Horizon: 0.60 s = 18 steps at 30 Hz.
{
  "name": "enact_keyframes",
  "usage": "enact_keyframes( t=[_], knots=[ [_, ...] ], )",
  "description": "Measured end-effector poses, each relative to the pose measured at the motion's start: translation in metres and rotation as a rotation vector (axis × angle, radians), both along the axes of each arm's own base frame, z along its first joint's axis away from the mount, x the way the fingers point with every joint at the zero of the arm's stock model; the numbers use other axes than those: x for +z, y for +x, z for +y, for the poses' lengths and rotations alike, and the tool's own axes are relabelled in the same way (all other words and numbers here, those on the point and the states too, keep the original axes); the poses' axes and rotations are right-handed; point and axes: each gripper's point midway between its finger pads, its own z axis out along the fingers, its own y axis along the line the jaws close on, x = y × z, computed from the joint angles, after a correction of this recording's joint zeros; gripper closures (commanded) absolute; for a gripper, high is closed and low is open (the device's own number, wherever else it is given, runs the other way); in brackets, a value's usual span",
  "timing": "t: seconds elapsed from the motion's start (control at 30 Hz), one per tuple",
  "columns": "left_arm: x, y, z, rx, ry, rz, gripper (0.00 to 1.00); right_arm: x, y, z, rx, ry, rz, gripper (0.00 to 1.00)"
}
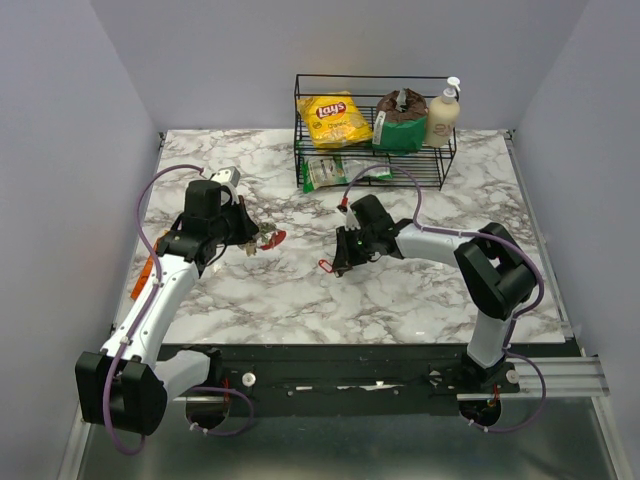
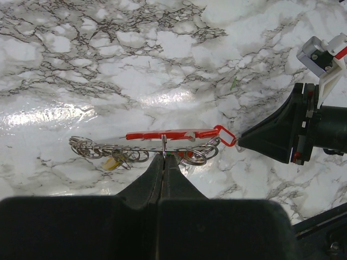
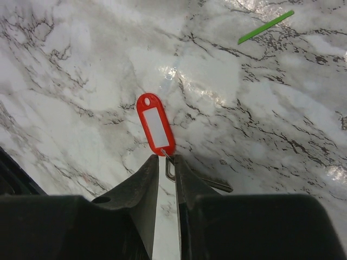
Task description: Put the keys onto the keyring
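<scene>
My left gripper [image 2: 164,157] is shut on the keyring [image 2: 163,142], a thin metal ring standing up between its tips. From it hangs a bunch with a flat red piece [image 2: 162,134] and several silver rings [image 2: 192,157], held well above the marble. In the top view this gripper [image 1: 250,238] is left of centre. My right gripper [image 3: 167,160] is low over the table, jaws a little apart. A key's small link ring sits between the jaws, against the right finger. Its red tag [image 3: 155,127] lies flat beyond the tips, and its blade [image 3: 217,186] pokes out under the right finger.
A wire rack [image 1: 375,130] at the back holds a yellow chip bag, a dark bag and a bottle. A green packet [image 1: 335,172] lies on its lower shelf. An orange pack [image 1: 150,270] sits at the left edge. A thin green strip [image 3: 265,27] lies on the marble.
</scene>
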Motion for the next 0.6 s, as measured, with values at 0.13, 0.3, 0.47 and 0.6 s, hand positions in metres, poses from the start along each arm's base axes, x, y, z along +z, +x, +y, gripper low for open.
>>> enact_keyframes(
  t=[0.13, 0.3, 0.47, 0.6],
  knots=[
    [0.0000, -0.0002, -0.0006, -0.002, 0.000, 0.000, 1.00, 0.0014, -0.0013, 0.0025, 0.025, 0.011, -0.003, 0.80],
    [-0.0006, -0.0002, -0.0008, -0.003, 0.000, 0.002, 1.00, 0.0022, -0.0028, 0.0037, 0.044, 0.018, -0.005, 0.80],
    [-0.0014, 0.0001, -0.0008, -0.002, 0.001, 0.004, 1.00, 0.0036, -0.0056, 0.0060, 0.071, 0.033, -0.004, 0.77],
    [-0.0014, 0.0001, -0.0007, -0.003, 0.001, 0.004, 1.00, 0.0063, -0.0082, 0.0095, 0.103, 0.054, -0.007, 0.74]
  ],
)
